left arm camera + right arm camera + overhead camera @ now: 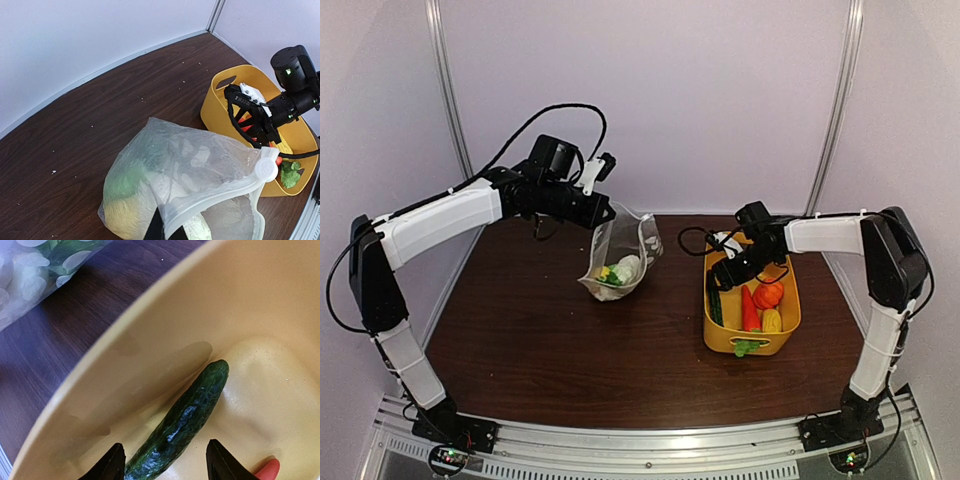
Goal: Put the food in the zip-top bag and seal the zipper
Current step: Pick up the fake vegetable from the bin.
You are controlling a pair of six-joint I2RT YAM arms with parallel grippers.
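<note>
Right wrist view looks down into the yellow basket (150,340). The right end effector (165,461) is open. Its two fingers stand one on each side of a green cucumber (187,415). I do not see them squeeze it yet. The cucumber lies right against the basket's inside wall, on the side toward the bag.

From above, a green leafy piece (748,347) sits at the near end of the basket (796,312). Just behind it are a yellow piece (772,320), a red piece (750,305) and an orange piece (769,293). The right end effector (725,272) dips into the far end of the basket.

Left of the basket, a bit farther back, is the zip-top bag (620,255). Its bottom seems to rest on the desk (540,340). White, green and yellow food (617,270) is already inside. The left end effector (605,212) is pinched shut on the bag's top edge and holds it up. The zipper (215,200) is not sealed. Its white slider tab (266,170) sits at the end nearest the basket.

What could go wrong? I think the cucumber may slip out, because it is glossy, round and tucked against the wall. A finger may bump that wall and push the basket. The bag is floppy and held at one spot, so its mouth may sag. Then the long cucumber may catch on the edge and drop onto the desk.
</note>
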